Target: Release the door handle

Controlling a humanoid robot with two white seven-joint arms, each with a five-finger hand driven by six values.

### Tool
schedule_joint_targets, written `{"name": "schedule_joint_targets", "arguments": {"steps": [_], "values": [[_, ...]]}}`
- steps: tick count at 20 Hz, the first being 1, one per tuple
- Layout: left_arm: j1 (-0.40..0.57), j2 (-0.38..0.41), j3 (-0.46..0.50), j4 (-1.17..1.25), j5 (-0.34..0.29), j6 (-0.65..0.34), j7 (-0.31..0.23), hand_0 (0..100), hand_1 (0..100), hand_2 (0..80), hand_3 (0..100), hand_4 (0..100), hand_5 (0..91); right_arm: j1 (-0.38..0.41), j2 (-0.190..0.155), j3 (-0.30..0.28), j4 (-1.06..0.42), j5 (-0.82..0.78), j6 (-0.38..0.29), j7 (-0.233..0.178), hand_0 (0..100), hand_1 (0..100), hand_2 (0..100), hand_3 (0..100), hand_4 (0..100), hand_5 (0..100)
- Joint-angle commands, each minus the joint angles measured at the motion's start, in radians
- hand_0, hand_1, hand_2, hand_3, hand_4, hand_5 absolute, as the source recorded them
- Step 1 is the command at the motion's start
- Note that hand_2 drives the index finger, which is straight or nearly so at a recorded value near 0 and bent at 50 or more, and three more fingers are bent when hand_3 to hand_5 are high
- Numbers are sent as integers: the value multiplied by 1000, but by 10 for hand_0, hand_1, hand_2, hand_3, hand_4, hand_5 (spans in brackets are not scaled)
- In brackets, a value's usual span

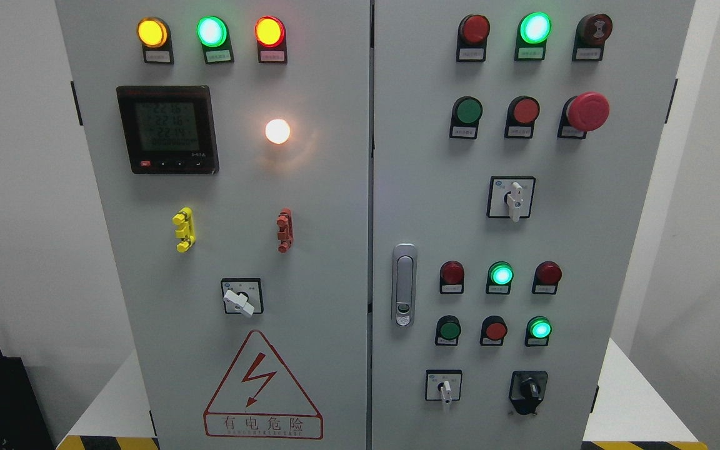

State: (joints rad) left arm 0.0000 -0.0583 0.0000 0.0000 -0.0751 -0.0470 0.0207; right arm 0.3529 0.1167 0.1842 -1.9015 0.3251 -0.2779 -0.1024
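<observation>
Cabinet doors shut, no hand in view.
The handle (pixel 404 285) lies flush and upright at the right door's (pixel 522 237) left edge, below mid-height; neither hand shows, so their state cannot be told.

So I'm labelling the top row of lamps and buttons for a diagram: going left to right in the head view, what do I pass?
Amber lamp → green lamp → orange-red lamp → unlit red lamp → lit green lamp → dark round button.

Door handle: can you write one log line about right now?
door handle: flat against right door, nothing holding it | doors: look shut | robot hands: not in view | lamps: several lit
</observation>
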Motion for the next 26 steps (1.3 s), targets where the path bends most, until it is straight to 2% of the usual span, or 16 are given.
{"name": "schedule_joint_targets", "arguments": {"steps": [1,13,26], "values": [[-3,0,2,9,0,-1,-1,120,389,0,0,0,0,-2,0,-14,-5,-1,-1,30,467,0,0,75,101,100],[-3,0,2,9,0,-1,-1,120,389,0,0,0,0,-29,-3,-14,-5,-3,5,33,471,0,0,61,77,79],[-3,0,2,9,0,-1,-1,120,389,0,0,0,0,-22,-5,-14,-5,-3,-3,33,463,0,0,68,79,74]]}}
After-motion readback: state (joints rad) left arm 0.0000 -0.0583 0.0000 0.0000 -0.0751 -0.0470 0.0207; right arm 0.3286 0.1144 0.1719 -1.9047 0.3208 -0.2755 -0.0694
